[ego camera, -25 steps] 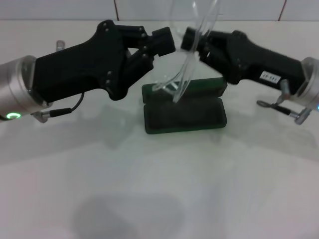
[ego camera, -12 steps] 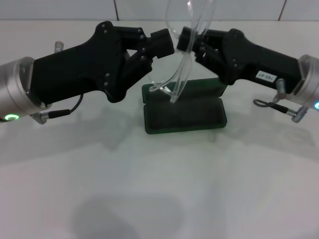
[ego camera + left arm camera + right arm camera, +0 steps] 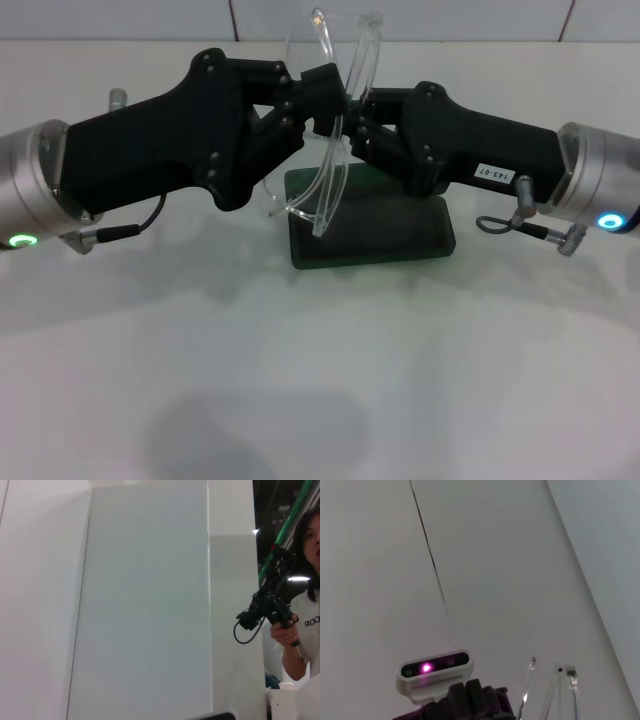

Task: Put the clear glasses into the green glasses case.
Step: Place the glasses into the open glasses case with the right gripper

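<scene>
Head view: the left end effector (image 3: pixel 325 85) and the right end effector (image 3: pixel 362 108) meet tip to tip above the far centre of the counter (image 3: pixel 320 380). The clear glasses (image 3: pixel 325 130) are held upright between them, off the counter. The right end effector is pinching the glasses near mid-height. The left end effector's fingertip block lies against the glasses from the left; its fingers are nearly closed, gripping them.

The glasses' upper part rises above both end effectors; their thin arms hang down in front of the green glasses case (image 3: pixel 380 235), ending just above its left portion.

The case lies open on the counter directly below and slightly right of the contact point, lid toward the far side. The lid's right part is hidden behind the right end effector; only the near tray with its dark lining is clearly exposed.

Right wrist view: two clear tips of the glasses (image 3: pixel 560 690) show against a white wall, cut off at the picture's edge. Left wrist view: neither glasses nor case appear.
</scene>
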`<state>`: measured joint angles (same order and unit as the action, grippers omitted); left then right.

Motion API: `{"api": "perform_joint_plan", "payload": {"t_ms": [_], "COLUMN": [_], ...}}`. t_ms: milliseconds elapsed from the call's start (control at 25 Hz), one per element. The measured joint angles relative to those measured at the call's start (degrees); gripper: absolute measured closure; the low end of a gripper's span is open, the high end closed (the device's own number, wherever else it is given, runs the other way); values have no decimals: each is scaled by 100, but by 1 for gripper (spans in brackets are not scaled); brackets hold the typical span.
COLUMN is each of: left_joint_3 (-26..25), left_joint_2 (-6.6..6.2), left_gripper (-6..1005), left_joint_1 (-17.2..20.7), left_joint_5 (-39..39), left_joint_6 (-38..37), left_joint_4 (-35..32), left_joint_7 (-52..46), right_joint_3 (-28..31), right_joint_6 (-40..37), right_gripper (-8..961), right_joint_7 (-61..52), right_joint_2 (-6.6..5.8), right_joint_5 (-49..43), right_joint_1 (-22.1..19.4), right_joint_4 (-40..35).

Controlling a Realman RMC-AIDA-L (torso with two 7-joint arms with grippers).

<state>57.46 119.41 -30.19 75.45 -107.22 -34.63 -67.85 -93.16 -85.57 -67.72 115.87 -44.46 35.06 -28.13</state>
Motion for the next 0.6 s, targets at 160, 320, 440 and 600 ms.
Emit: {"api": "perform_joint_plan", "payload": {"t_ms": [160,320,440,600], "left_joint_3": [9,11,11,11], "left_joint_2": [3,3,7,13], "left_gripper": [944,944,944,944], "left_joint_1": [0,-1,6,17], "left_joint_5": [-3,-5,-6,-4], "left_joint_6": [0,0,0,0], "left_joint_4": [0,5,7,9], "left_joint_7": [0,4,6,8], "right_joint_3": [-74,-120,-167,-220], "right_joint_6": [11,-1,11,26], "right_gripper": [847,847,847,848], "right_joint_7": [-2,-4,-5,-5], "right_joint_2": [7,14,19,23], "right_joint_5": [-1,-1,-1,4], "right_joint_1": [24,37,37,43], "right_joint_4": [0,-18,-63,-76]}}
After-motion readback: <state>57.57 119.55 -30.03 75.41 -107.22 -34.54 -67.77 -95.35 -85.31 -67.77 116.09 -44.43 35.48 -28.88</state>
